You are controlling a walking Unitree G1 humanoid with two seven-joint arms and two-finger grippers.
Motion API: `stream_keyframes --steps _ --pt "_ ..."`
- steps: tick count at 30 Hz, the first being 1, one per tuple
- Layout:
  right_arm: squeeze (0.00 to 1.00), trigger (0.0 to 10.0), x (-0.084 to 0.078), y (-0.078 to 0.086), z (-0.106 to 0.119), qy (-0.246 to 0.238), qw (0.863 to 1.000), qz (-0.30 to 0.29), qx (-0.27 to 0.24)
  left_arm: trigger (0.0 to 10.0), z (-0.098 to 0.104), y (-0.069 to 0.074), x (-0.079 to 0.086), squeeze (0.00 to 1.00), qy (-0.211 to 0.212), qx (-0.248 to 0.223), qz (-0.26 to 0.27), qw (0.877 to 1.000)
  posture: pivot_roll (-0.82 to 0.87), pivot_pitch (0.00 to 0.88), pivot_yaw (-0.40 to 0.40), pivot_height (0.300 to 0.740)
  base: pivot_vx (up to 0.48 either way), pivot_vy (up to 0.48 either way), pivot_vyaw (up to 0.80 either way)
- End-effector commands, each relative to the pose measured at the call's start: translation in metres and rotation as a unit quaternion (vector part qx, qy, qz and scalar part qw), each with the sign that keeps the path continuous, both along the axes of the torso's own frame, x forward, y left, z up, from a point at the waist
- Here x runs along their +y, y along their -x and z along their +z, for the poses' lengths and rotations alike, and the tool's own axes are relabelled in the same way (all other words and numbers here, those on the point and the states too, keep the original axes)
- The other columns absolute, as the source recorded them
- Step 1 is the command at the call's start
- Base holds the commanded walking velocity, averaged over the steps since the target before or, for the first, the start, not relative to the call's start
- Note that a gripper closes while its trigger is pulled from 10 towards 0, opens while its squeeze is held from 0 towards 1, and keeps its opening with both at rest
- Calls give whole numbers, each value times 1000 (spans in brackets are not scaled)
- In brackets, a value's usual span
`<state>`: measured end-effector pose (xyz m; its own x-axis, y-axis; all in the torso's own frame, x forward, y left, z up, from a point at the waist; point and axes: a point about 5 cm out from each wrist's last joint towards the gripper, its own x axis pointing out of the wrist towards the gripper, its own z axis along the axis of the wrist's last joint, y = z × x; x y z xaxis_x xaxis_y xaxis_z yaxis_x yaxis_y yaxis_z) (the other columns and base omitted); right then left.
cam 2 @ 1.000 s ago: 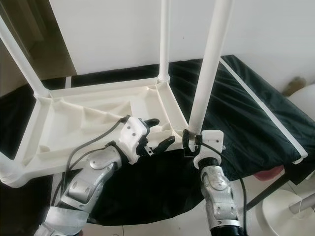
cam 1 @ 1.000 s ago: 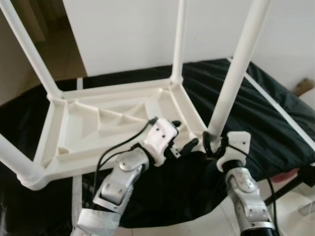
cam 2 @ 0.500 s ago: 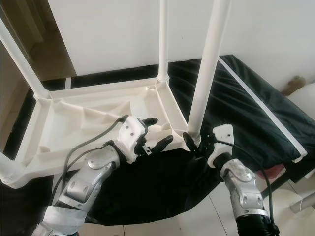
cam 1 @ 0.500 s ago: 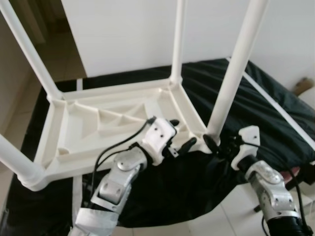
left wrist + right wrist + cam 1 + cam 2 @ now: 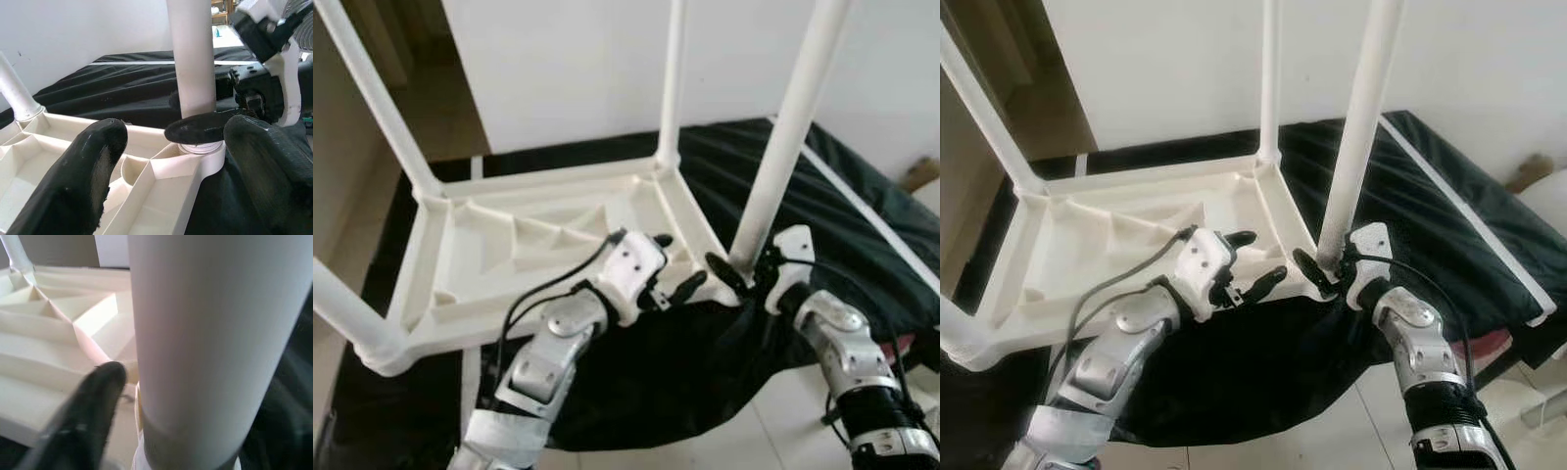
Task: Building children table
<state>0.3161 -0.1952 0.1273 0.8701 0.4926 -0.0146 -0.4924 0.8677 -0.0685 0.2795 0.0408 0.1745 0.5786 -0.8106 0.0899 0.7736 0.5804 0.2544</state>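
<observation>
While the white children's table (image 5: 548, 245) lies upside down on black cloth (image 5: 862, 245), legs up, my left gripper (image 5: 674, 266) spread over its rim, left wrist view, near leg (image 5: 193, 58) between open fingers (image 5: 83, 171), right wrist view, my right gripper (image 5: 1317, 272) spread around that leg, no readable writing.

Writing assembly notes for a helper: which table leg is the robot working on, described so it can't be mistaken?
An upturned white plastic table lies on a black cloth. The leg rises from the corner nearest the robot's right. Unlike the others, it has the right end effector at its base.
</observation>
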Motion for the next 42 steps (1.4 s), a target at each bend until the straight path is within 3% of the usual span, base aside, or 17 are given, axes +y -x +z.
stream_keyframes --steps 1,14,15,18,19,31,34,39,40,41,42 --pt "0 0 -3 0 -1 14 1000 5 1 10000 -2 1 0 0 -3 2 -4 1000 12 0 11 740 0 0 0" --pt "0 0 -9 9 -9 16 1000 -18 13 10000 -3 2 1 0 2 7 3 1000 2 0 6 740 0 0 0" --pt "0 10000 -7 10 -8 14 999 -36 9 10000 -4 2 1 0 2 8 3 1000 -5 0 7 740 0 0 0" --pt "0 10000 -6 11 -9 12 999 -51 8 10000 -4 3 1 0 2 9 3 1000 -6 0 7 740 0 0 0" --pt "0 10000 -3 12 -7 5 995 -97 0 10000 -4 3 1 0 2 11 3 1000 -6 0 10 740 0 0 0" --pt "0 10000 6 20 -7 -24 980 -196 -8 10000 -5 3 3 0 -1 14 3 1000 -11 2 23 740 0 0 0" --pt "0 10000 16 24 -11 -37 960 -279 1 10000 -5 2 3 0 0 16 5 1000 -17 2 23 740 0 0 0" --pt "0 10000 23 26 -17 -34 942 -332 19 10000 -5 2 2 0 1 16 5 1000 -18 3 21 740 0 0 0" --pt "0 10000 26 27 -18 -25 925 -378 22 10000 -5 1 2 0 2 16 5 1000 -18 2 19 740 0 0 0" --pt "0 10000 26 27 -18 -25 925 -378 22 10000 -5 1 2 0 2 16 5 1000 -18 2 19 740 0 0 0" --pt "0 10000 28 27 -19 -31 914 -403 31 10000 -5 1 2 0 2 15 5 1000 -13 1 14 740 0 0 0"
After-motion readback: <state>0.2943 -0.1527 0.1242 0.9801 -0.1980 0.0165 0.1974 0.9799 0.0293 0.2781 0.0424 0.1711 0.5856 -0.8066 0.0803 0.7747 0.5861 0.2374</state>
